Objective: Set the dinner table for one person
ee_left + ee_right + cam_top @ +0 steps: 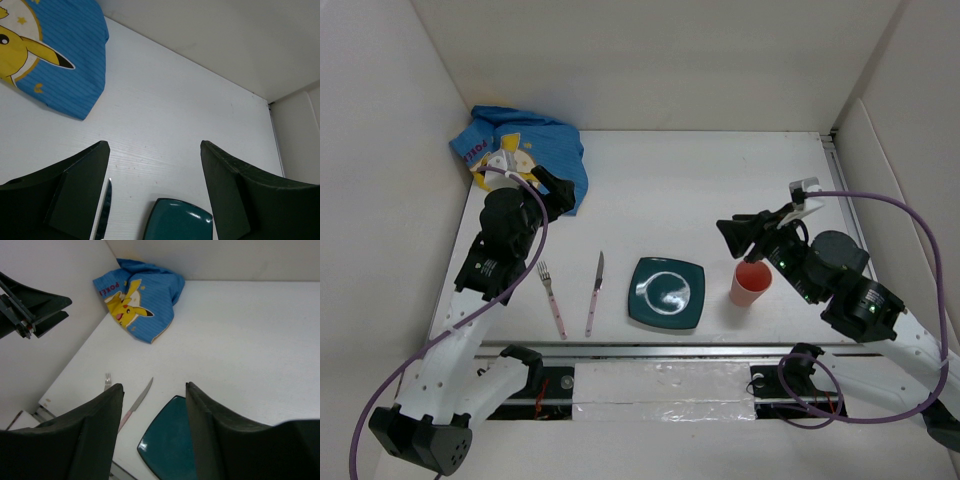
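Four pieces lie in a row along the near side of the desk (pixel 740 170): fork (pixel 552 298), knife (pixel 595 293), teal plate (pixel 667 293) and pink cup (pixel 751 284), all just behind the metal rail (pixel 650 350). The blue cloth (pixel 520 160) sits bunched in the far left corner, apart from the setting. My left end effector (pixel 558 192) hovers by the cloth's near edge, spread wide and empty. My right end effector (pixel 735 232) hangs just beyond the cup, only partly open, with nothing between its fingers.

I judge the cloth to be the step in hand. To do it well, I would lower the left end effector onto the nearest hem and pinch one fold. I would draw it low across the desk, steering clear of fork and knife, and keep my right side off the cup so it does not tip.

Only the top view shows the cup. My right wrist view shows fork, knife, plate and the cloth's yellow print, but not the cup. My left wrist view shows only part of the knife, a plate corner and part of the cloth.
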